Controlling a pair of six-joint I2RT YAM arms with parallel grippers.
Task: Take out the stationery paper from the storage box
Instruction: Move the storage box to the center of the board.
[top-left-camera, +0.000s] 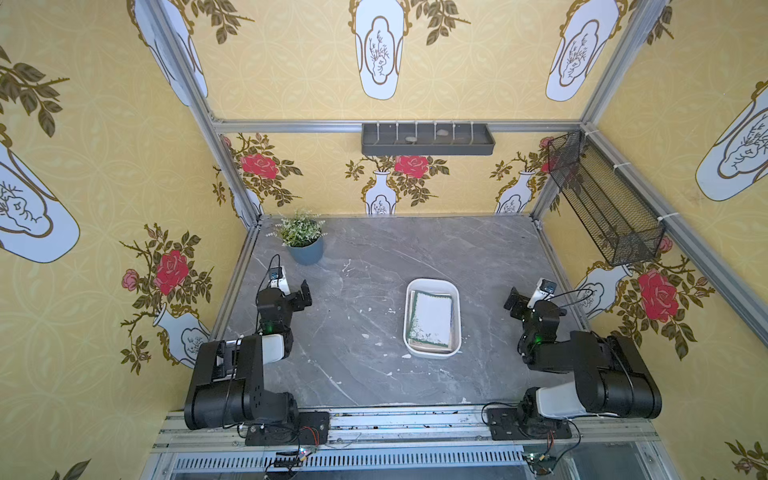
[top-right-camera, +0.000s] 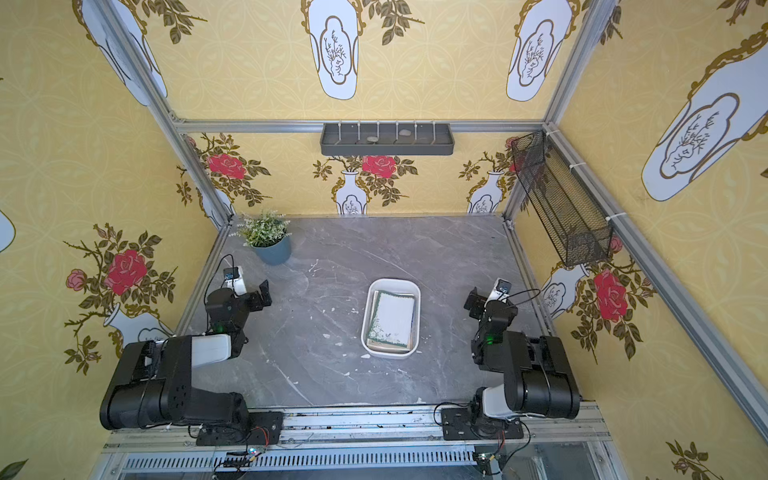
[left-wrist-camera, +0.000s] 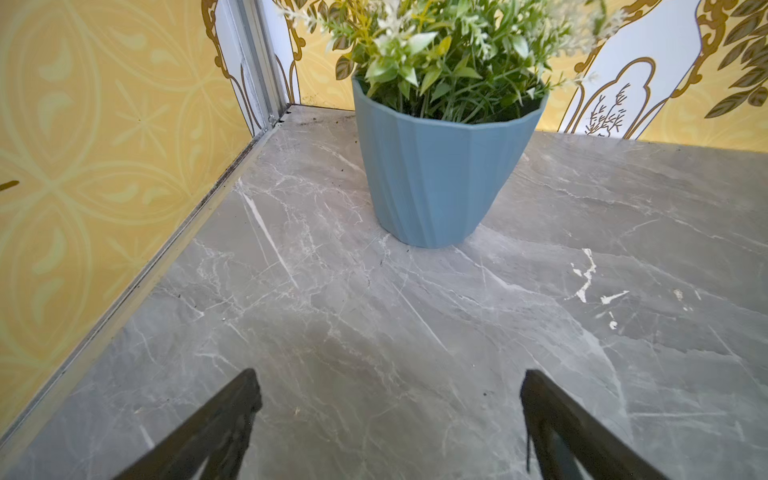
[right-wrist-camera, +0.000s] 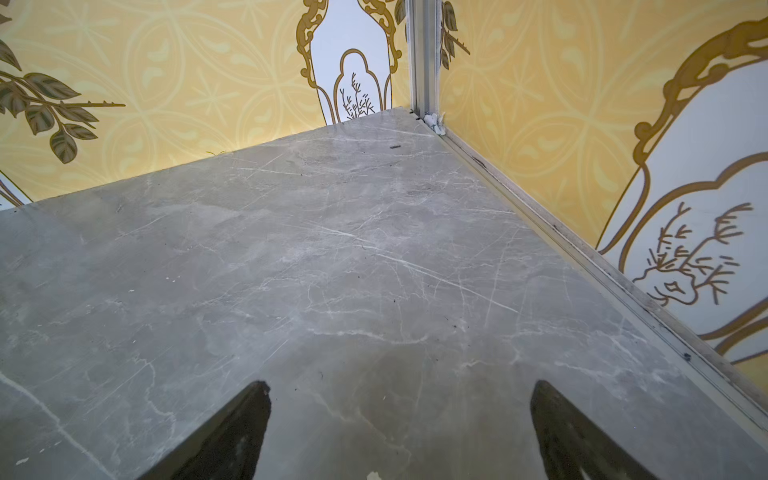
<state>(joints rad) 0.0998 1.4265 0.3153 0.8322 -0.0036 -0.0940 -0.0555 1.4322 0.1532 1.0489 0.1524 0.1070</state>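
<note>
Both my grippers are open wide and hold nothing. My left gripper (left-wrist-camera: 388, 386) hangs low over the grey table (left-wrist-camera: 374, 316), on the left side. Its two black jaws stand far apart, and I see only table between them. A blue pot (left-wrist-camera: 440, 178) with a green plant stands past it, near the back corner. My right gripper (right-wrist-camera: 401, 395) hangs low over the table on the right side, close to the yellow wall (right-wrist-camera: 540, 104). Its jaws are far apart too, with only table between them.

The storage box (top-left-camera: 433, 282) is white and sits on the table between my two arms, nearer to the right one. It touches neither gripper. The stationery paper (top-left-camera: 432, 322) lies flat inside the box in a pile. The top sheet is white with a green flower edge. Other sheets that look tan peek out from under it at the sides. In both top views all of the paper is inside the box.
</note>
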